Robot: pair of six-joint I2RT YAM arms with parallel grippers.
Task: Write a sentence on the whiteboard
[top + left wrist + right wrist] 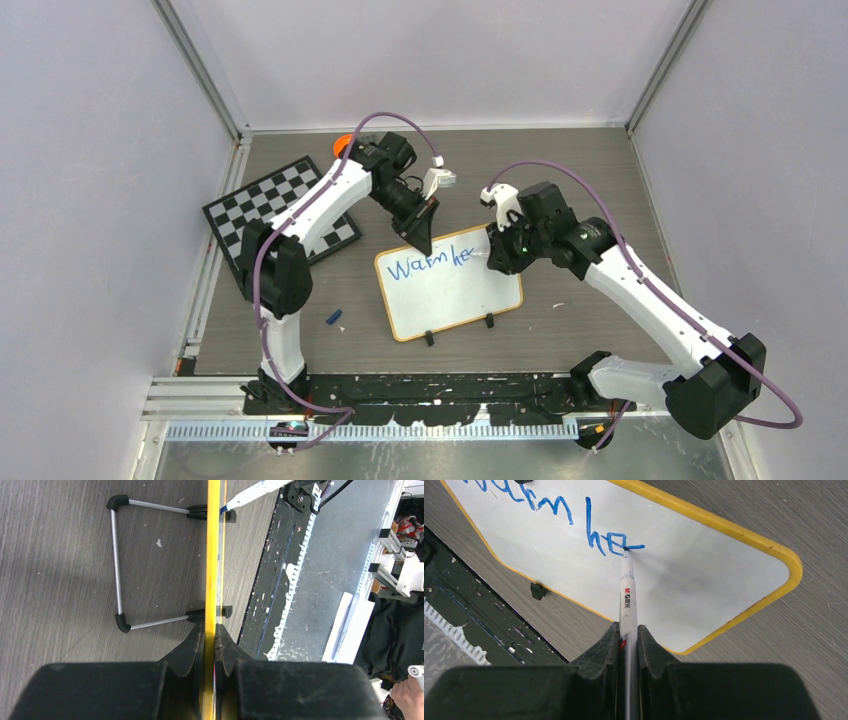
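right wrist | whiteboard (704, 580) ahead of right tool (628, 629) | marker (627, 592) tip touching

Blue "Warm he" on the whiteboard (704, 580); "M&G" on marker (628, 597)

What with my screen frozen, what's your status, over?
Left gripper shut on whiteboard rim. Right gripper shut on marker, tip on sentence, reads "Warm he". Nothing blocking the whiteboard.

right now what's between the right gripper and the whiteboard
A marker, clamped in the right gripper, its tip touching the whiteboard at the blue writing; the right wrist view shows it.
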